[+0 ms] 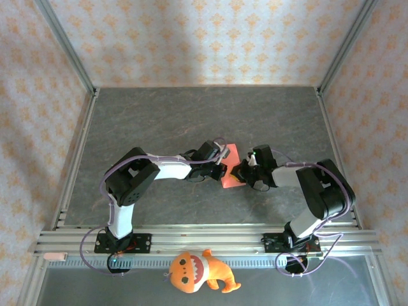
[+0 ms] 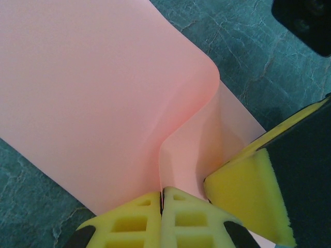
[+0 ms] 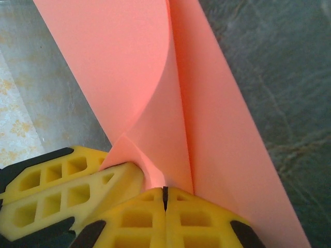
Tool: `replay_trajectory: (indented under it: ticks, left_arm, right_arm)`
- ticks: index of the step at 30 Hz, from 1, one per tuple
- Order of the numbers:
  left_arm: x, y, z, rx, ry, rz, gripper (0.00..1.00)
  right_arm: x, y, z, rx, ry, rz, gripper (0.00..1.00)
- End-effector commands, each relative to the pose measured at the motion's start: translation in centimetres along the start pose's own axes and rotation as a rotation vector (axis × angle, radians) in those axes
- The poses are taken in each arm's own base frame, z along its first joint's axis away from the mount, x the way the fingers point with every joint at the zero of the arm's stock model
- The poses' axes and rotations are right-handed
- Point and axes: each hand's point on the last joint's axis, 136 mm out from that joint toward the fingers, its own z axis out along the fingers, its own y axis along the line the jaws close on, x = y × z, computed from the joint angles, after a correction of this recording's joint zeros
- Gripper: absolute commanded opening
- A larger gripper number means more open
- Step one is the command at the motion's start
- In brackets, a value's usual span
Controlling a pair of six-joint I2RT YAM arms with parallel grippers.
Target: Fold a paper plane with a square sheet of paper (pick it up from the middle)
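Over the grey table (image 1: 191, 121), left tool (image 2: 162, 200) and right tool (image 3: 165, 197) each pinch the square sheet of paper (image 1: 231, 158), apparently half-hidden overhead.

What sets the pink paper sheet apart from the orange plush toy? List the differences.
The paper sheet is thin, pink and bent; the plush toy is plump and orange. The sheet is pinched mid-table by the left gripper and right gripper; the toy lies apart, untouched. Both are warm-coloured.
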Motion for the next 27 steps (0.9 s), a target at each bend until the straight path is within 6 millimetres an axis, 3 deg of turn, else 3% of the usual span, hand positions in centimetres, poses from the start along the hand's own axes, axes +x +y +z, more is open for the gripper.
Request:
replay_trajectory:
  ticks: [1, 3, 7, 14, 16, 23, 27]
  left_arm:
    - [5.1, 3.2, 1.2, -0.101, 0.155, -0.015, 0.0]
    - [5.0, 3.3, 1.2, -0.101, 0.155, -0.016, 0.0]
    - [5.2, 3.3, 1.2, -0.099, 0.163, -0.016, 0.0]
    - [5.8, 3.4, 1.2, -0.098, 0.183, -0.017, 0.0]
    - [6.0, 3.5, 1.2, -0.1, 0.188, -0.016, 0.0]
    - [6.4, 3.6, 1.1, -0.1, 0.209, -0.005, 0.0]
    - [6.2, 3.4, 1.2, -0.092, 0.213, -0.003, 0.0]
  right_arm:
    - [-1.2, 1.3, -1.1, 0.004, -0.043, -0.037, 0.02]
    - [-2.1, 2.0, -1.4, -0.014, -0.062, -0.046, 0.02]
    - [-2.8, 1.4, -1.0, 0.006, -0.052, -0.04, 0.02]
    - [-2.6, -3.0, 0.2, 0.126, -0.046, 0.02, 0.02]
    - [-2.5, -3.4, 0.1, 0.143, -0.049, 0.028, 0.02]
    - [-4.2, 1.2, -1.6, 0.049, -0.098, -0.039, 0.02]
    - [-5.3, 1.6, -1.5, 0.028, -0.116, -0.036, 0.02]
